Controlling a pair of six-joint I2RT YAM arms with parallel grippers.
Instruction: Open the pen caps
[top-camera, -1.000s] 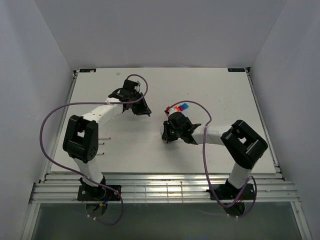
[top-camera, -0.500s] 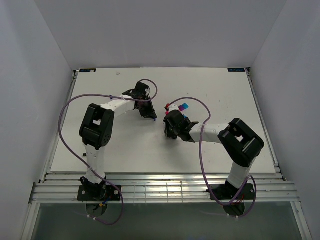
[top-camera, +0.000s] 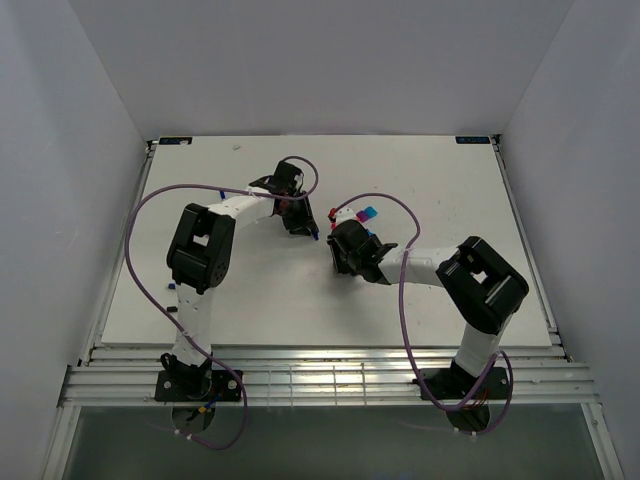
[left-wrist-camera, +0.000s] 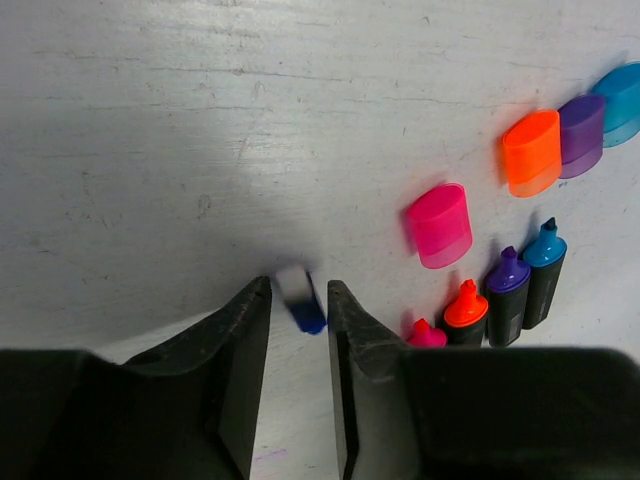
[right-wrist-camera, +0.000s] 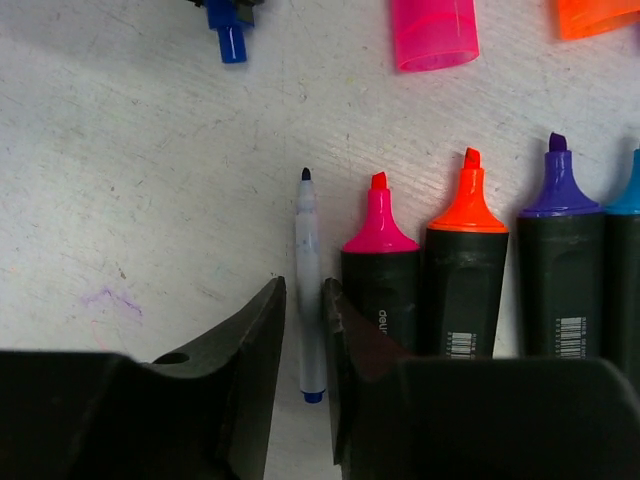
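A small blue pen cap, blurred, sits just past the tips of my left gripper, whose jaws stand slightly apart and do not pinch it. The same blue cap shows off the pen. A thin white pen, its dark tip bare, lies on the table between the slightly parted jaws of my right gripper. Loose pink, orange, purple and cyan caps lie beyond. From above, the left gripper and right gripper are close together.
Several uncapped black markers lie side by side right of the white pen: pink-tipped, orange-tipped, purple-tipped and a blue-tipped one at the frame edge. The white table has bare room all round the arms.
My left arm has moved a little to the right, its gripper still close to the right gripper. The right arm has shifted only slightly.
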